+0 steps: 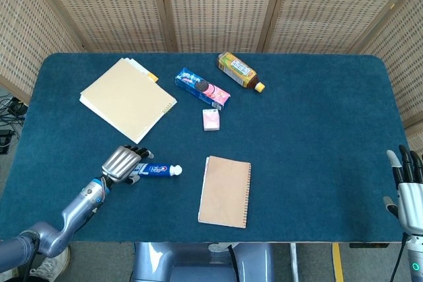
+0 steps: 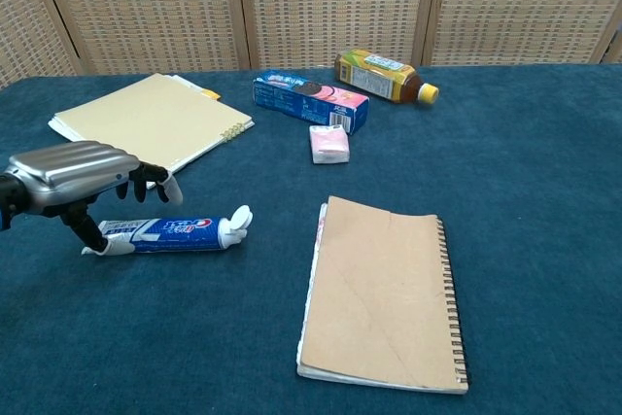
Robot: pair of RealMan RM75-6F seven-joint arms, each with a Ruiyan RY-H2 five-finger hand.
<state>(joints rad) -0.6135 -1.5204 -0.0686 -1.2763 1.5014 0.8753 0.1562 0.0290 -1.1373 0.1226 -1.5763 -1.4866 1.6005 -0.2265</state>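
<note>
Blue felt covers the table (image 1: pixel 317 130), and the toothpaste tube (image 2: pixel 165 233) lying flat on it serves as landmark. Over the tube's crimped tail sits the left hand (image 2: pixel 73 172), palm down, fingers curled over the tube, with the thumb reaching down to touch the tail end; whether it has actually closed on the tube I cannot tell. At the table's near right corner, well apart from the tube, the right hand (image 1: pixel 408 186) hangs with fingers apart and upright, holding nothing.

Right of the tube's white cap lies a brown spiral notebook (image 2: pixel 381 293). Beyond the tube, to its left, rests a tan folder (image 2: pixel 151 125). Farther back and to the right lie a small pink packet (image 2: pixel 328 144), then a blue cookie box (image 2: pixel 309 100), then a tea bottle (image 2: pixel 384 77) on its side.

By my judgement the tube is light and soft (it will dent under a squeeze) with a slick skin; taking it across the body, nearer the stiffer cap shoulder, seems safest.
</note>
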